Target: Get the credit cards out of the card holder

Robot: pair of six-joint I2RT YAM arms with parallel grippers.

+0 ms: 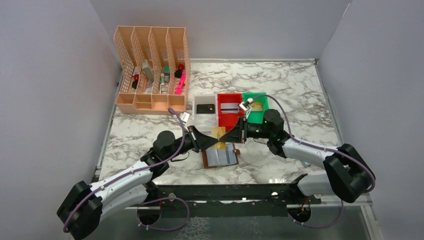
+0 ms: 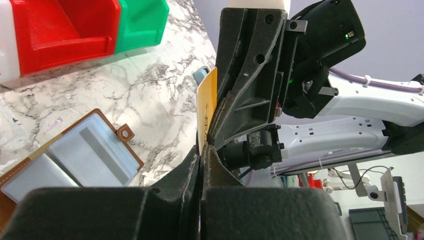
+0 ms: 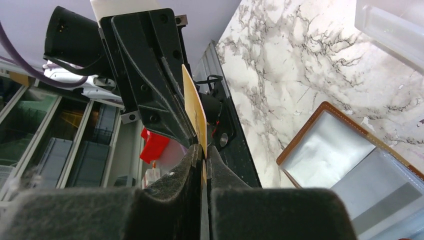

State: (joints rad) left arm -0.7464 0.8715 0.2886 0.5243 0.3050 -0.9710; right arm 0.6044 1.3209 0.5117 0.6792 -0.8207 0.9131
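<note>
A gold credit card [image 1: 218, 134] is held flat in the air above the table, pinched from both sides. My left gripper [image 1: 213, 139] is shut on its left end and my right gripper [image 1: 224, 137] is shut on its right end. In the left wrist view the gold card [image 2: 207, 102] rises from between my left gripper's [image 2: 206, 150] tips. In the right wrist view the card [image 3: 194, 107] sits in my right gripper [image 3: 204, 150]. The brown card holder [image 1: 220, 157] lies open on the marble just below, pale blue-grey pockets up [image 2: 80, 160] [image 3: 350, 165].
Behind the grippers stand a white bin [image 1: 196, 112] with a black card [image 1: 205, 108], a red bin [image 1: 227, 121] with a silvery card [image 1: 229, 107], and a green bin [image 1: 256, 117]. A peach desk organizer [image 1: 150, 70] stands at the back left.
</note>
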